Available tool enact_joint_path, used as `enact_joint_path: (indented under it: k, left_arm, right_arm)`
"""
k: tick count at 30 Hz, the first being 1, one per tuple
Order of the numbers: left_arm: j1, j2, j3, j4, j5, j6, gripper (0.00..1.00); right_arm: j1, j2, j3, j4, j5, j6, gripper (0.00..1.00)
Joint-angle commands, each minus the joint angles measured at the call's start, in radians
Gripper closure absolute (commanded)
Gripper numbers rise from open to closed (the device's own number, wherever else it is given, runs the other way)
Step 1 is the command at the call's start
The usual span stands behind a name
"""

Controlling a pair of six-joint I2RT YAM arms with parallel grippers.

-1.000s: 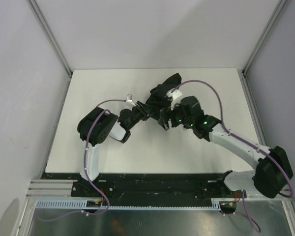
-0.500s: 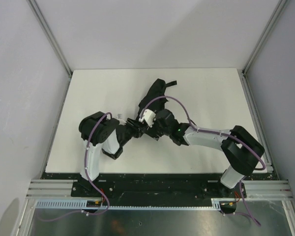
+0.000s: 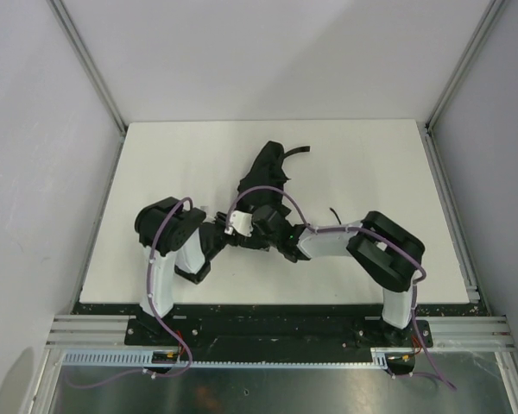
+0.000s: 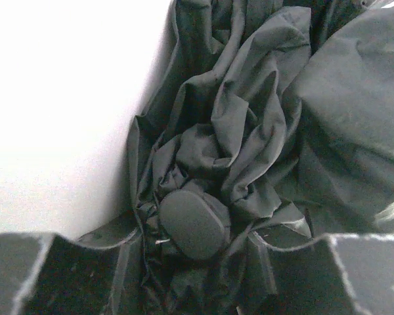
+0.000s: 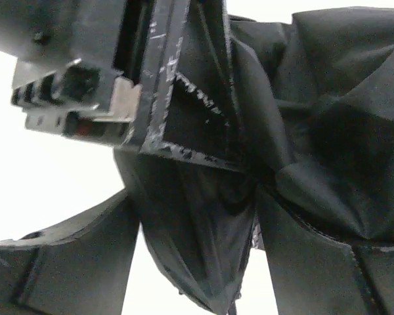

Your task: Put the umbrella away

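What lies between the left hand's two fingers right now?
Bunched fabric of the black folding umbrella fills that gap in the left hand, with a smooth oval black piece lowest in it. The left wrist view shows this.

umbrella is showing plain matte black; table is reading white; cable at its 6 o'clock is showing purple.

left fingers clamp umbrella, arm bent | right fingers closing around it, arm folded
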Motion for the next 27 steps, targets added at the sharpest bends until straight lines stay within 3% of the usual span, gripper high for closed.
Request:
enact_joint_path:
  k: [1, 4, 7, 8, 10, 11, 18, 20, 21, 23, 27]
  left_arm:
    - [0.033, 0.032, -0.075, 0.042, 0.037, 0.001, 1.00]
    - [0.044, -0.007, -0.075, -0.007, 0.069, 0.008, 1.00]
    - [0.061, -0.057, -0.059, -0.087, 0.112, 0.038, 1.00]
    - [0.067, -0.075, -0.051, -0.123, 0.126, 0.047, 1.00]
    - [0.078, -0.121, -0.037, -0.202, 0.149, 0.064, 0.97]
    - [0.085, -0.142, -0.029, -0.236, 0.160, 0.071, 0.90]
    - [0.182, -0.261, 0.029, -0.419, 0.270, 0.123, 0.41]
    - [0.216, -0.297, 0.024, -0.463, 0.293, 0.130, 0.19]
    - [0.233, -0.315, 0.019, -0.486, 0.306, 0.137, 0.13]
    - [0.270, -0.363, 0.016, -0.548, 0.330, 0.171, 0.05]
    - [0.342, -0.495, 0.011, -0.732, 0.358, 0.230, 0.03]
  right_arm:
    - [0.000, 0.130, 0.066, 0.036, 0.115, -0.097, 0.34]
    - [0.005, 0.187, 0.099, -0.035, 0.122, -0.095, 0.67]
    - [0.008, 0.208, 0.118, -0.155, 0.090, -0.040, 0.92]
    - [0.011, 0.206, 0.120, -0.204, 0.061, -0.020, 0.96]
    - [0.010, 0.195, 0.122, -0.276, 0.007, 0.032, 0.99]
    - [0.008, 0.189, 0.122, -0.303, -0.027, 0.060, 0.99]
    - [-0.005, 0.179, 0.116, -0.353, -0.125, 0.146, 1.00]
    - [-0.018, 0.172, 0.116, -0.352, -0.140, 0.158, 1.00]
    - [-0.024, 0.169, 0.115, -0.353, -0.159, 0.162, 1.00]
    - [-0.035, 0.168, 0.116, -0.356, -0.178, 0.163, 1.00]
    - [-0.055, 0.166, 0.117, -0.347, -0.212, 0.174, 1.00]
